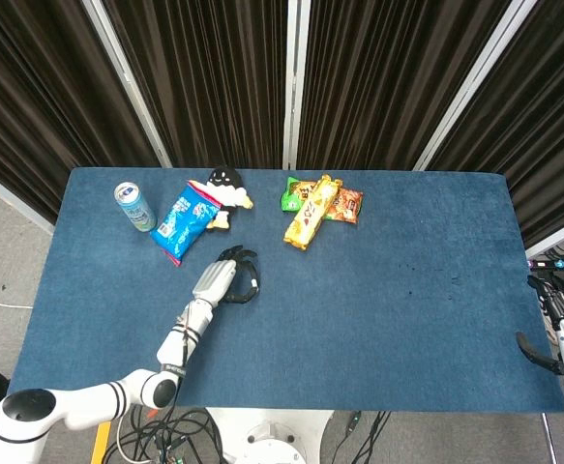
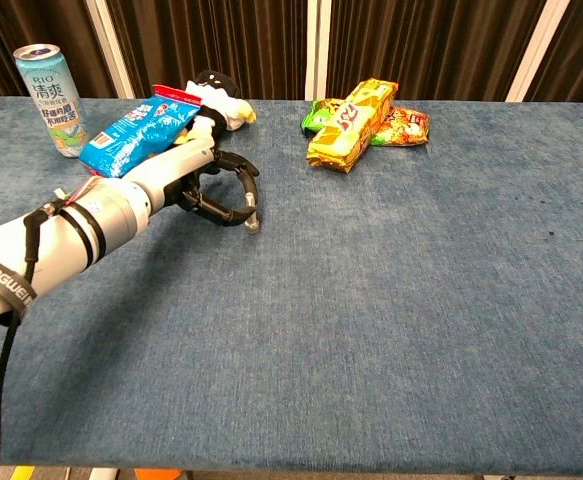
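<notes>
Reaching with our left hand (image 2: 219, 190), fingers curled and holding a small silver object, just short of the blue bag (image 2: 136, 128); grasp already made.

left arm (image 2: 81, 225): glossy white shell, black joint bands, thin black cable alongside, partial grey lettering near the wrist. left hand (image 2: 214, 185): pale back, black fingers.

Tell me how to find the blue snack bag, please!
Look at the far left end of the blue table, where a tall drink can stands. Just right of that can lies the blue snack bag, flat and slanted, with a black-and-white plush toy at its top corner. It is the only blue packet; the other packets are yellow, green and orange.
</notes>
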### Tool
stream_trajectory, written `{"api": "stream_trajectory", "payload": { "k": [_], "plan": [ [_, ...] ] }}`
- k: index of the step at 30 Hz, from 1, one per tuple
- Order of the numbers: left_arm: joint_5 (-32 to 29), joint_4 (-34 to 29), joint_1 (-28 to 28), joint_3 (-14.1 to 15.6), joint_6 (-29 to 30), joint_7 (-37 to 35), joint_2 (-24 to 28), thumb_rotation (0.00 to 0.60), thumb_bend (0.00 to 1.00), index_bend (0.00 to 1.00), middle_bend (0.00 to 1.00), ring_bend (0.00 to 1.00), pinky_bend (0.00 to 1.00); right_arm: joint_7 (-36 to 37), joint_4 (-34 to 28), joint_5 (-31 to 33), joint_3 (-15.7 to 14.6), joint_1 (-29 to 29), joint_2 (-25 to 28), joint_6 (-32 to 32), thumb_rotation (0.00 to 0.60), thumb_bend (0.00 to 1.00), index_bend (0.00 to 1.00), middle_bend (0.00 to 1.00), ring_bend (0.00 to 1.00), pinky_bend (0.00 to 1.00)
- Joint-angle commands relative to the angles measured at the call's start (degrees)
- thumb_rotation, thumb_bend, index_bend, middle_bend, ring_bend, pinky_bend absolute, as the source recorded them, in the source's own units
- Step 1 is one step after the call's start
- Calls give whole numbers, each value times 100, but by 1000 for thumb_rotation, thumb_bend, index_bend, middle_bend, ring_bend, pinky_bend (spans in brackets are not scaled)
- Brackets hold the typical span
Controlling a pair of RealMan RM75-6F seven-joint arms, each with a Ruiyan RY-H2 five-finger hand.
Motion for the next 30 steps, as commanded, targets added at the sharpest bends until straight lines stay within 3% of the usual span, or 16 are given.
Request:
{"api": "stream_trajectory", "payload": {
  "k": [1, 16, 22, 25, 30],
  "plan": [
    [37, 3, 24, 19, 3, -12, 15, 600, 399, 494, 167, 0, 0, 0, -2, 0, 1, -3, 1, 6, 600, 230, 86, 166, 27, 34],
    [203, -95, 42, 77, -32, 110, 55, 600, 404, 424, 163, 0, 0, -29, -29, 15, 2, -11, 2, 2, 600, 231, 86, 166, 27, 34],
    [350, -303, 89, 91, 99, 152, 186, 600, 393, 263, 145, 0, 0, -22, -17, 15, 9, -17, 3, 20, 600, 230, 87, 166, 27, 29],
    [554, -691, 159, 90, 300, 230, 547, 597, 350, 225, 141, 0, 0, -1, -7, 9, 11, -12, 13, 15, 600, 231, 87, 166, 27, 26],
    [491, -1921, 463, 75, 563, 919, 1900, 599, 269, 225, 140, 0, 0, 57, 41, 30, 23, -14, 34, 17, 600, 231, 88, 166, 27, 26]
  ]
}}
